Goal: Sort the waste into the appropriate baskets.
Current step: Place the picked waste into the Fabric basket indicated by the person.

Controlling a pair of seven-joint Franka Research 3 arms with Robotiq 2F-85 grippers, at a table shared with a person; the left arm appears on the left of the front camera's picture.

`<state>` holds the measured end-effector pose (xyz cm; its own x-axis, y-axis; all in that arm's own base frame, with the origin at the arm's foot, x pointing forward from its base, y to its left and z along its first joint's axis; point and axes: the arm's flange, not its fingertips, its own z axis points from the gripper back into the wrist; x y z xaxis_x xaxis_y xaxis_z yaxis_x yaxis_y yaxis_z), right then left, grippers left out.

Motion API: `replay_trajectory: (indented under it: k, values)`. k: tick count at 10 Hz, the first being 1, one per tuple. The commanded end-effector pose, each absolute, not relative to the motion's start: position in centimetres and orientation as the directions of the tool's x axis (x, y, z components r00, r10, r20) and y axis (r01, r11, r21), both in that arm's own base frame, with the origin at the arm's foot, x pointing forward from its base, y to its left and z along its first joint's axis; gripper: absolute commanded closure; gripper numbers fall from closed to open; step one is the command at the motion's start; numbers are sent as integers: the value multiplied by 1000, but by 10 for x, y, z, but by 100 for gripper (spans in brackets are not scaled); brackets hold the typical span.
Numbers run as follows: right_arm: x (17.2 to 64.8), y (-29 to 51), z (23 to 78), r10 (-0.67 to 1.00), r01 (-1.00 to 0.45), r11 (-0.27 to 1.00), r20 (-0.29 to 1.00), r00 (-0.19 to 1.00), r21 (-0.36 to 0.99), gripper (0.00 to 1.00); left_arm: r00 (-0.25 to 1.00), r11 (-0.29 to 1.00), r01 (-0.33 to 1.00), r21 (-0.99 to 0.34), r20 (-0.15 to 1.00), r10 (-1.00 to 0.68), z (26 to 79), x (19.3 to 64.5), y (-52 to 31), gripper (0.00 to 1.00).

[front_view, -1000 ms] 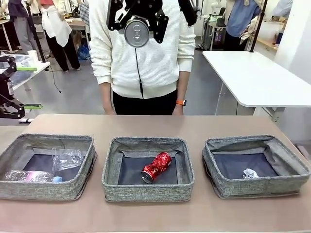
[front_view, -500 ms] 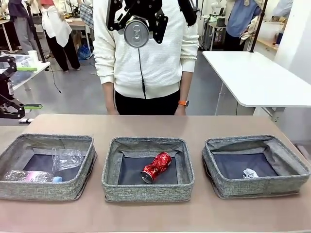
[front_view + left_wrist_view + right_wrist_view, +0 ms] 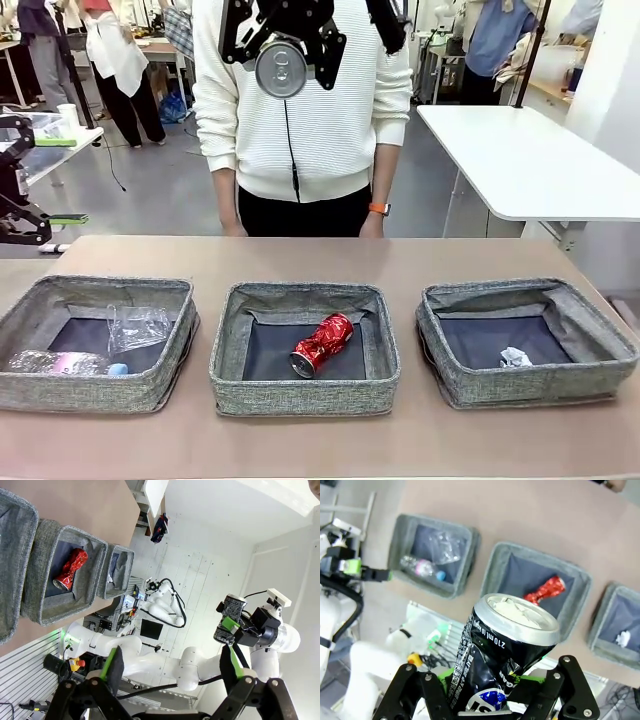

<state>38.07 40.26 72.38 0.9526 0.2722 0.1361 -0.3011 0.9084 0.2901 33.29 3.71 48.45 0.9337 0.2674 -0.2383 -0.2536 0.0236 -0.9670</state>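
Dark can (image 3: 281, 68) clamped in right hand (image 3: 282, 45), held high above middle basket (image 3: 303, 391); red can (image 3: 322, 343) seen inside. Left hand (image 3: 172, 667) spread apart, nothing held.

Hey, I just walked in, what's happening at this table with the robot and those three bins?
The robot is sorting trash into three grey baskets. Its right end effector is shut on a dark can, holding it high above the table. The left end effector is open and holds nothing, off at the left side. The middle basket holds a crushed red can, the left basket a plastic wrapper and bottle, the right basket a paper ball. A person stands watching at the far side.
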Motion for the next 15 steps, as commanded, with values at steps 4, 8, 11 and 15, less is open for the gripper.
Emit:
replay_trajectory:
  k: [4,8,11,15]
  values:
    - [379,402,726,270,-298,905,133,954,303,100,941,27,-236,-971,-222,257,486,331,39,0]
    - [379,402,726,270,-298,905,133,954,303,100,941,27,-236,-971,-222,257,486,331,39,0]
    - [379,402,726,270,-298,905,133,954,303,100,941,27,-236,-971,-222,257,486,331,39,0]
    - [379,402,726,270,-298,905,133,954,303,100,941,27,-236,-971,-222,257,486,331,39,0]
